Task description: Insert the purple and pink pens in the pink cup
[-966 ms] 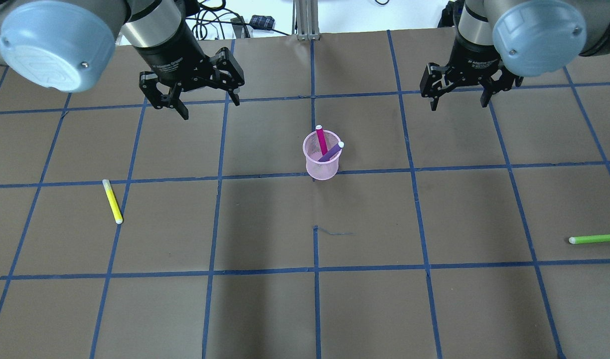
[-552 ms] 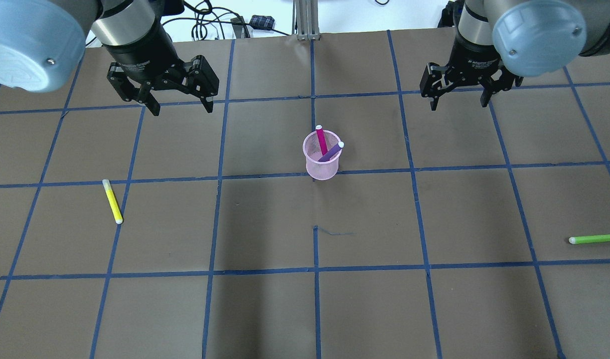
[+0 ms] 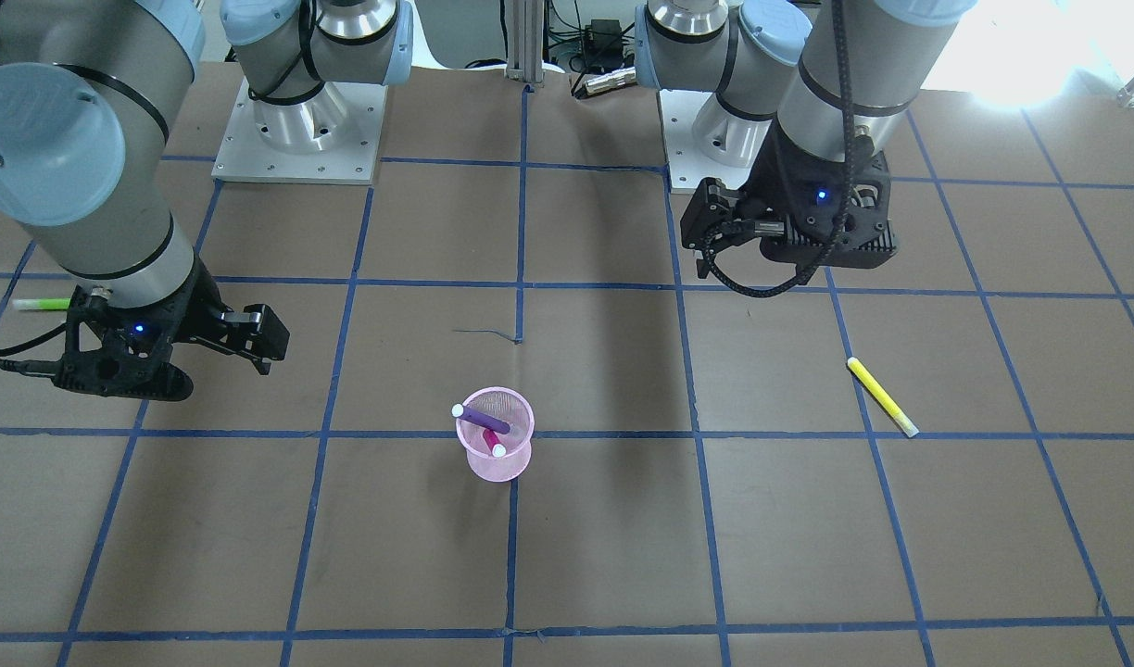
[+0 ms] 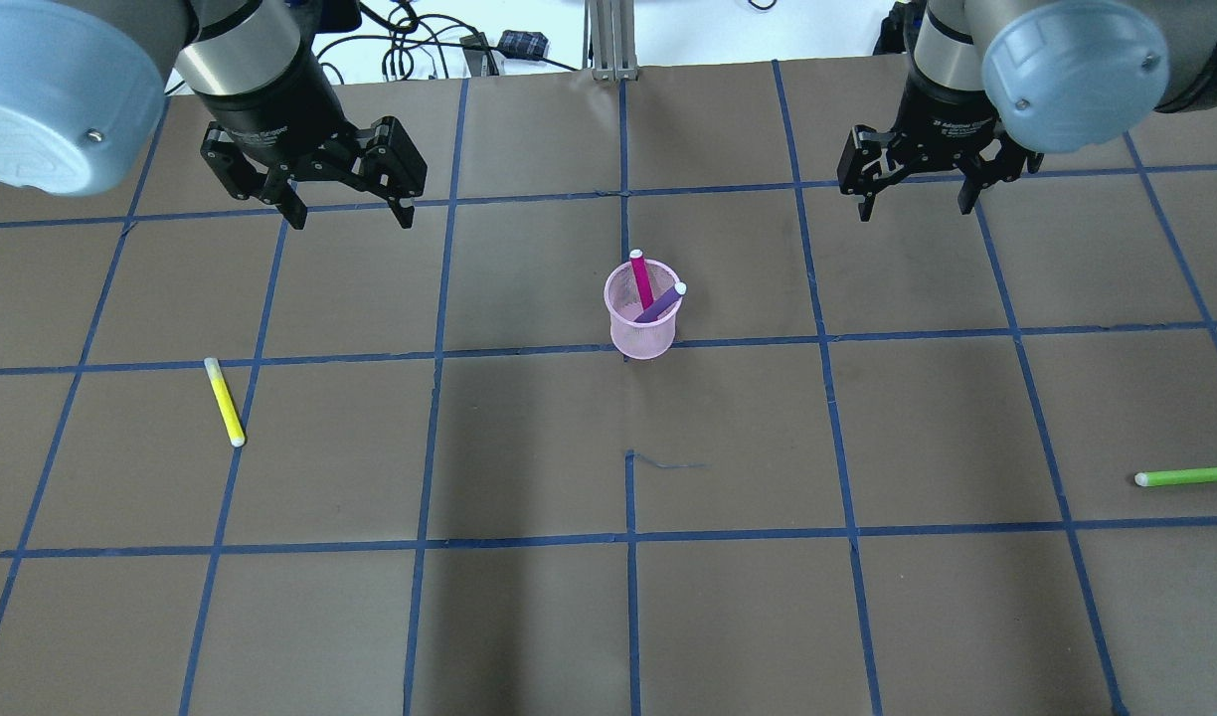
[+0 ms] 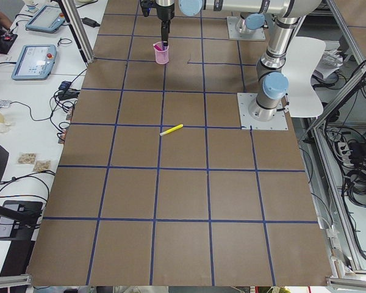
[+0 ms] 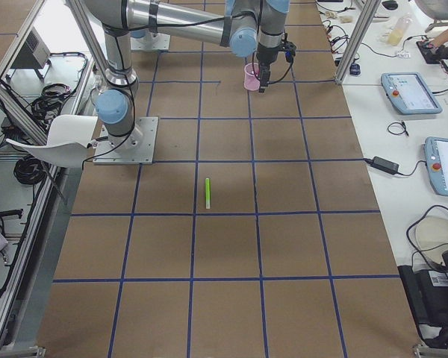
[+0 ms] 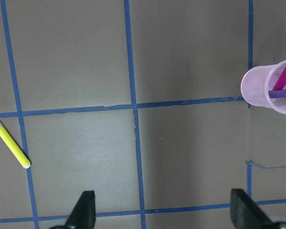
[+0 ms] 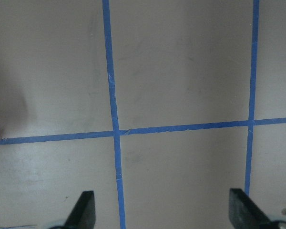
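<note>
Hardly any writing here can be read. A short line of white print [image 4: 262, 131] runs across the black collar above the left end effector [image 4: 350, 213]. A matching line of print [image 4: 953, 123] stands on the collar above the right end effector [image 4: 915, 209]. In both, the letters are too small and blurred to spell out. The pale blue joint cap [image 4: 47, 94] of the left arm bears a raised emblem of curved lines, with no legible letters. In the exterior left view a screen pendant [image 5: 34, 61] shows coloured fields, and so does another pendant [image 6: 411, 92] in the exterior right view; their writing is too small to read.
</note>
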### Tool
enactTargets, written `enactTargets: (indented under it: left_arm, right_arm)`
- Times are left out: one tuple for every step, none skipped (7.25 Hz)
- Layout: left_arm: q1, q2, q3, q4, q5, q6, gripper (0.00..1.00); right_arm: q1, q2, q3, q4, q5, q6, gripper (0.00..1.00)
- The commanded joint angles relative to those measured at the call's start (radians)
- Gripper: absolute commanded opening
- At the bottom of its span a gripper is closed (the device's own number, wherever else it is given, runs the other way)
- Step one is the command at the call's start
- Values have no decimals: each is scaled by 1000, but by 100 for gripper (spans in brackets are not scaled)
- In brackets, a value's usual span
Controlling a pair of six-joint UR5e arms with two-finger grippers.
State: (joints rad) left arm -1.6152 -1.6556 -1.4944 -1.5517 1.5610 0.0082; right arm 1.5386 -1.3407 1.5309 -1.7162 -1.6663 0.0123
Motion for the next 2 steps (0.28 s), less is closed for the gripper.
enactTargets:
  left_arm:
    - [1,0,-1,5,1,-2,100]
    - [1,0,-1,4,1,-1,100]
  right_arm:
    - [0,0,0,0,0,0,100]
    - [0,0,0,0,0,0,100]
